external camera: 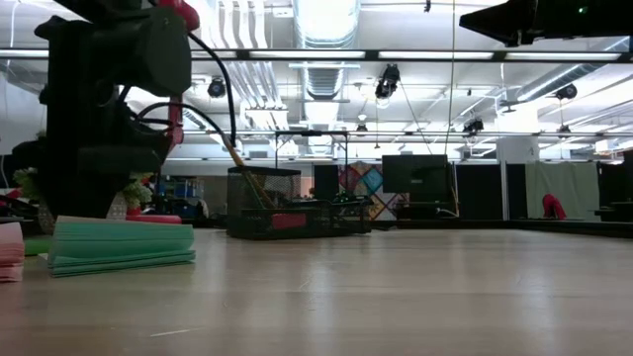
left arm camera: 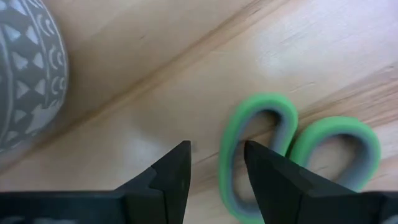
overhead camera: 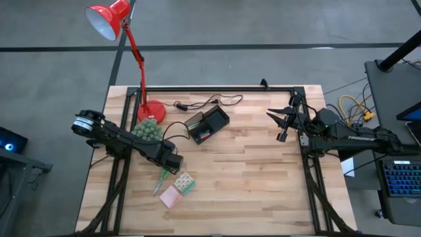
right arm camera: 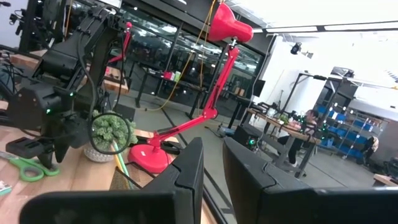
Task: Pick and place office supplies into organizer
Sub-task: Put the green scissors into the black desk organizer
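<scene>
Fingers first: the left gripper (left arm camera: 214, 171) sits low over the worktop (overhead camera: 263, 178) with its fingers parted a modest gap, holding nothing yet. One finger looks poked down inside a loop of the green-handled scissors (left arm camera: 292, 149), the other just outside it, so I'd say it's lined up to pinch that handle. The right gripper (right arm camera: 211, 165) is parked up in the air at its own side, fingers close together with a thin gap, empty.

So the step in hand looks like the scissors pickup. Next move probably calls for closing on the handle loop, lifting without the blades dragging, then carrying it to the organizer (overhead camera: 208, 124), which sits further back near the red lamp (overhead camera: 125, 46). Scissors are long, so they'll likely need to go in tilted.

Pink sticky notes (overhead camera: 170, 196) and a green patterned block (overhead camera: 185, 182) lie just beside the scissors. There's a little potted plant (overhead camera: 148, 130) too. Worktop is light wood planks on a black frame; the room behind is a big open lab with exposed ceiling ducts.
</scene>
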`<move>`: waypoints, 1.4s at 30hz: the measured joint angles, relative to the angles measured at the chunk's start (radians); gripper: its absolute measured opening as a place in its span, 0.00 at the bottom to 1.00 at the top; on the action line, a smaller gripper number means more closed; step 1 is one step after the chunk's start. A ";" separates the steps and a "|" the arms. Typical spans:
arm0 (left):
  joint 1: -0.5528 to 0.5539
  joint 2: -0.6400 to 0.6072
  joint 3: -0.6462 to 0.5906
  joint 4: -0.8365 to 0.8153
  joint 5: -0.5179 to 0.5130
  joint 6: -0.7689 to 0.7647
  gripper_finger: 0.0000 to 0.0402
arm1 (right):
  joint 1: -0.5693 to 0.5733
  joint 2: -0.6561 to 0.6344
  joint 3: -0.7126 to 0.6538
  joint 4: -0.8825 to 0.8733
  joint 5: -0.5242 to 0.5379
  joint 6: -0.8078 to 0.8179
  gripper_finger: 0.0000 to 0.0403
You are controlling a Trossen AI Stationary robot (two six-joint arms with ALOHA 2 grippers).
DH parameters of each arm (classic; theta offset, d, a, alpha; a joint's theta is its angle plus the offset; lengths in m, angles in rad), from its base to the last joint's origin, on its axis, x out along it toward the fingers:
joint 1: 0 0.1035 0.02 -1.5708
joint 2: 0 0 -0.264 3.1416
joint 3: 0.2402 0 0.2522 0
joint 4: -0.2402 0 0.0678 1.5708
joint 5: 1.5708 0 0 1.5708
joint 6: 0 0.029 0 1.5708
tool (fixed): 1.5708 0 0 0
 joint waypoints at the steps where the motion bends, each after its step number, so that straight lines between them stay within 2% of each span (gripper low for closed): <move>1: 0.000 0.000 -0.003 0.006 0.005 0.001 0.35 | 0.000 0.000 0.000 0.000 0.000 0.000 0.13; 9: 0.004 -0.002 -0.018 0.027 0.023 0.008 0.31 | 0.000 0.000 0.000 0.000 0.000 0.000 0.13; 20: 0.008 -0.004 -0.031 0.042 0.061 0.061 0.02 | 0.000 0.000 0.000 0.000 0.000 -0.001 0.13; 26: 0.008 -0.032 -0.023 0.040 0.068 0.087 0.04 | 0.000 0.000 0.000 0.000 0.000 0.000 0.13; 29: 0.004 -0.059 -0.023 0.030 0.112 0.098 0.02 | 0.000 0.000 0.000 0.000 0.000 0.000 0.13; 42: 0.006 -0.214 -0.019 0.053 0.095 0.136 0.01 | 0.000 0.000 -0.001 -0.001 0.000 0.001 0.13</move>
